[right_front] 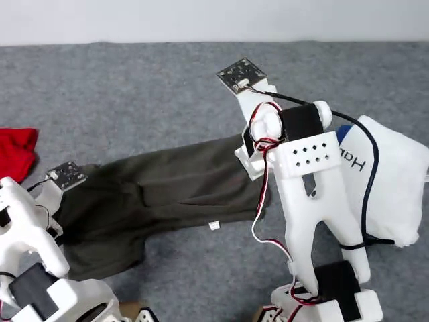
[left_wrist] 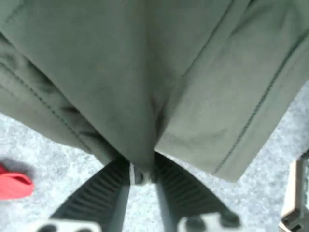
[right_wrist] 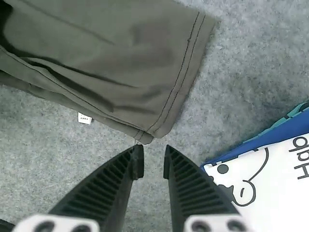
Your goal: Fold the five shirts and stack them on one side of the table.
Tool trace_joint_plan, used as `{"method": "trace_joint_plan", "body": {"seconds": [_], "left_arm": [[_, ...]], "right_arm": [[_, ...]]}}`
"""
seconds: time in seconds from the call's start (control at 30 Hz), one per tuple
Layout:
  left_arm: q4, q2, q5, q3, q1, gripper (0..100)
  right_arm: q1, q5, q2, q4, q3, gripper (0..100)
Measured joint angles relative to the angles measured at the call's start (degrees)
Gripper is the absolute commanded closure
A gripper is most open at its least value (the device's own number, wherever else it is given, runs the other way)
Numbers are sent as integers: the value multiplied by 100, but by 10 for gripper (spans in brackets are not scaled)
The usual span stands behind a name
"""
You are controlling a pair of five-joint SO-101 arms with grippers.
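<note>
Your left gripper (left_wrist: 142, 170) is clamped on a bunched fold of the olive shirt (right_front: 167, 191). The cloth is pinched tight between both fingers and spreads away from them in creases.

Your right gripper (right_wrist: 150, 162) has its fingers only a narrow slit apart, with nothing between them. The tips sit just short of the shirt's stitched hem corner and do not touch it (a small white tag (right_wrist: 84, 118) shows at the shirt's edge nearby).

The olive shirt lies stretched across the middle of the grey table (right_front: 134, 87), running from your left arm to your right arm. A red shirt (right_front: 17, 151) sits at the table's left side, apart from the olive one. A white shirt (right_front: 395, 181) lies on top of a blue one on the right, partly behind your right arm.
</note>
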Motion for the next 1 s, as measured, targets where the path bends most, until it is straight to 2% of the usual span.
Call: {"method": "trace_joint_plan", "body": {"seconds": [0.13, 0.47, 0.6, 0.7, 0.87, 1.0], "left_arm": [[26, 0, 255, -273, 0, 890], [835, -114, 343, -888, -18, 893], [985, -747, 343, -782, -18, 892], [1002, -1336, 343, -484, -18, 892], [1037, -2233, 352, 44, -97, 893], [756, -2778, 747, 387, -440, 893]], "right_arm": [[-202, 0, 0, 0, 70, 909], [-1108, 0, 1090, 0, -149, 909], [-1319, 0, 1653, 0, -686, 920], [-1389, 0, 2110, 0, -1081, 995], [-1556, 0, 2866, 0, -1820, 990], [-1855, 0, 3516, 0, -2365, 989]]}}
